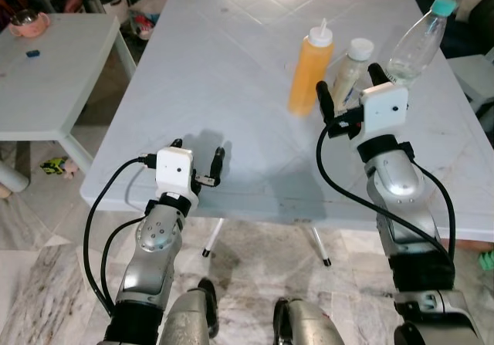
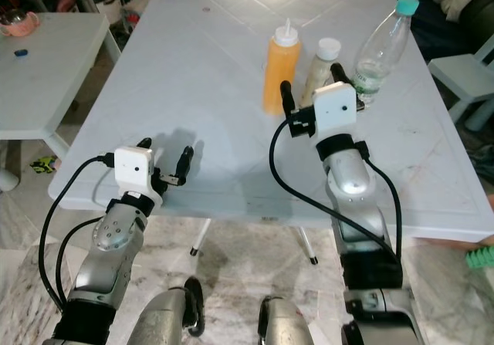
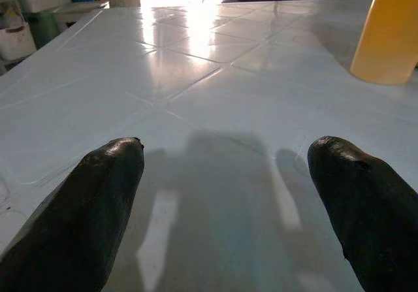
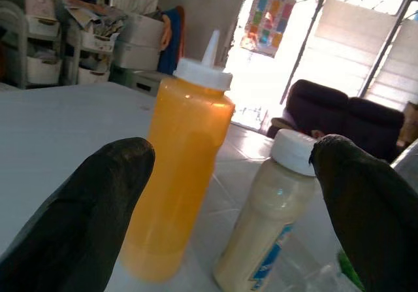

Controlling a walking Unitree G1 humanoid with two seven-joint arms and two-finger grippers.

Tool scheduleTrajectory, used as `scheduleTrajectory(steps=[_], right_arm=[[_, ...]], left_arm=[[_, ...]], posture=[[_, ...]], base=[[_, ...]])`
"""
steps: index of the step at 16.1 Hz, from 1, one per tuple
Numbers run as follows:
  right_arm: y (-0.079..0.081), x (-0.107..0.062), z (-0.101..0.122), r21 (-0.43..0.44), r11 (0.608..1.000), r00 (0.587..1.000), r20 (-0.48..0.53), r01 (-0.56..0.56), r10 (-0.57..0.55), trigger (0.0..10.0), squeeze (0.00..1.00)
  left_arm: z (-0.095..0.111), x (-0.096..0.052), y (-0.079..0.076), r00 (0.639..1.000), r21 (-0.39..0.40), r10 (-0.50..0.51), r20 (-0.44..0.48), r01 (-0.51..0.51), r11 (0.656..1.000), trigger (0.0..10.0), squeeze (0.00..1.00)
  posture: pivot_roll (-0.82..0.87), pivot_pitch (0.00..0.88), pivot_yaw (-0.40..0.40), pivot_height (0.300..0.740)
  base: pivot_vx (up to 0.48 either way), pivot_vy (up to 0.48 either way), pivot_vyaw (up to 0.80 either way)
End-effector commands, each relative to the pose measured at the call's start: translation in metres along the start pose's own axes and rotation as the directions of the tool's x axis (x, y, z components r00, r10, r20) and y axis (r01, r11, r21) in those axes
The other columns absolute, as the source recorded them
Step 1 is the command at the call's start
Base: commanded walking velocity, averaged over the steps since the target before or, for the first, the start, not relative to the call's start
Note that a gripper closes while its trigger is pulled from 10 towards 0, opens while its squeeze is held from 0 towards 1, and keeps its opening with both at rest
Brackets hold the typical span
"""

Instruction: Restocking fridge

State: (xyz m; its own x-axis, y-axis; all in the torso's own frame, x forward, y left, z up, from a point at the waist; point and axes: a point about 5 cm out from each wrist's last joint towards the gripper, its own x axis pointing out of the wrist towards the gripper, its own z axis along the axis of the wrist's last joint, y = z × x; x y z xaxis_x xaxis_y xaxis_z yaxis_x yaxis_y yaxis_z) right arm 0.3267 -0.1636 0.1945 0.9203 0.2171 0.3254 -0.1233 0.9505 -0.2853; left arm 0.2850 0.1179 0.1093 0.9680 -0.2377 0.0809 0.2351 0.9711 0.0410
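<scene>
White plastic surface in a cluttered room, with a smaller side table off its left edge carrying a pink cup.

Stock sits toward the far right corner of the surface: orange squeeze bottle, a white-capped sauce bottle just beside it, then a clear water bottle with a teal cap nearest the right edge.

Right hand is raised over the surface, fingers spread, lined up on the orange and sauce bottles but gripping nothing. Left hand hovers low at the near edge, fingers spread, empty.

Progress: looks like the very start. All three bottles are still on the surface, none lifted, no fridge visible. Pick, carry and shelving are all left.

View differences: right wrist view shows the orange and sauce bottles standing between the spread fingers, plus a sofa and a bright window behind. Left wrist view shows bare surface ahead and only the orange bottle's base at the corner. Head views give the whole layout.
</scene>
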Motion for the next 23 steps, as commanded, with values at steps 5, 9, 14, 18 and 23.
scheduleTrajectory(steps=[5,9,14,18,23], right_arm=[[-0.003,0.011,0.002,-0.009,0.999,0.999,0.022,-0.039,0.039,10.0,0.00],[0.001,0.018,0.004,0.000,0.995,0.994,0.040,-0.102,0.101,10.0,0.00],[-0.003,0.025,0.007,-0.014,0.995,0.993,0.061,-0.102,0.103,10.0,0.00],[-0.011,0.034,0.008,-0.013,0.996,0.994,0.060,-0.086,0.087,10.0,0.00],[-0.010,0.050,0.008,0.042,0.992,0.992,0.057,-0.117,0.114,10.0,0.00]], left_arm=[[-0.001,-0.001,-0.001,1.000,0.017,-0.009,-0.009,0.009,1.000,10.0,0.00],[-0.001,-0.001,0.000,1.000,0.023,-0.011,-0.013,0.011,1.000,10.0,0.00],[0.000,-0.001,-0.001,1.000,0.025,-0.015,-0.016,0.016,1.000,10.0,0.00],[-0.001,-0.002,-0.002,1.000,0.027,-0.019,-0.020,0.019,0.999,10.0,0.00],[0.000,-0.001,-0.002,0.999,0.034,-0.026,-0.022,0.026,0.999,10.0,0.00]], posture=[[-0.02,0.183,0.015,0.740],[-0.01,0.191,0.025,0.740],[-0.01,0.200,0.028,0.740],[0.00,0.206,0.030,0.740],[0.01,0.215,0.035,0.740]], base=[[0.000,0.000,0.00],[0.000,0.000,0.00],[0.000,0.000,0.00],[0.000,0.000,0.00],[0.000,0.000,0.00]])
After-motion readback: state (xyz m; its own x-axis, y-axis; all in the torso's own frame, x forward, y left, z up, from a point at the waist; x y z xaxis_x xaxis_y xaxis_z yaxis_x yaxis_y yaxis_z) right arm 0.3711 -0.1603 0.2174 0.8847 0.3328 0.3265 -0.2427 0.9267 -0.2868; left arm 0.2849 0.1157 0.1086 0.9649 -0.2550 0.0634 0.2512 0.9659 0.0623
